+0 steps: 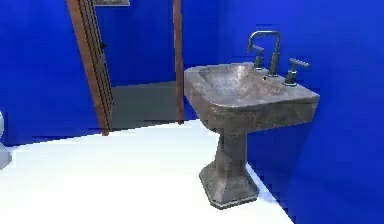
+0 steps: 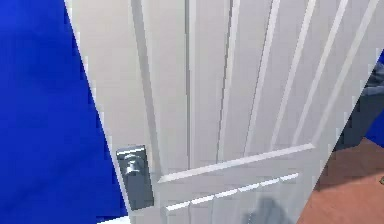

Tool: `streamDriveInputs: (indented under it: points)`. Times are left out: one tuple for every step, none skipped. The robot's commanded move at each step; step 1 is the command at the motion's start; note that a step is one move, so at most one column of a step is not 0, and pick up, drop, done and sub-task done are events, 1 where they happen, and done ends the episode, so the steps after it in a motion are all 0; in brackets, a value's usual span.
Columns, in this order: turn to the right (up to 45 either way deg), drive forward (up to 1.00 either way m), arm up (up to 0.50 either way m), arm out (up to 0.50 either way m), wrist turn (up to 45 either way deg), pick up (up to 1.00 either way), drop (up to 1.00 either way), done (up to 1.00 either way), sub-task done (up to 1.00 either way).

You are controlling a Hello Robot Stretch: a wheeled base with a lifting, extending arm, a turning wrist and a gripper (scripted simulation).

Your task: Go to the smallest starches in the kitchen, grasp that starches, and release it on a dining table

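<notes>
While I face a sink [image 1: 250, 95], step: finding the kitchen | next: drive through the doorway [image 1: 140, 60] left of sink | tool: I cannot tell its state

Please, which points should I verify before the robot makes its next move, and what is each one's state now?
1. Doorway ahead open: ok.
2. Floor toward the doorway free: ok.
3. Space to pass the pedestal sink at the forward view's right: cannot tell.
4. Space to extend the arm: not ok, a white door stands close there.
5. Robot is in the kitchen: probably not ok, this looks like a bathroom.
</notes>
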Motion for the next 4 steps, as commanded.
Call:
streamDriveInputs:
  points:
    - [-18.0,0.0,0.0,0.0,0.0,0.0,0.0,0.0,0.0]
    - [0.0,0.8,0.0,0.0,0.0,0.0,0.0,0.0,0.0]
    - [3.0,0.0,0.0,0.0,0.0,0.0,0.0,0.0,0.0]
    - [-45.0,0.0,0.0,0.0,0.0,0.0,0.0,0.0,0.0]
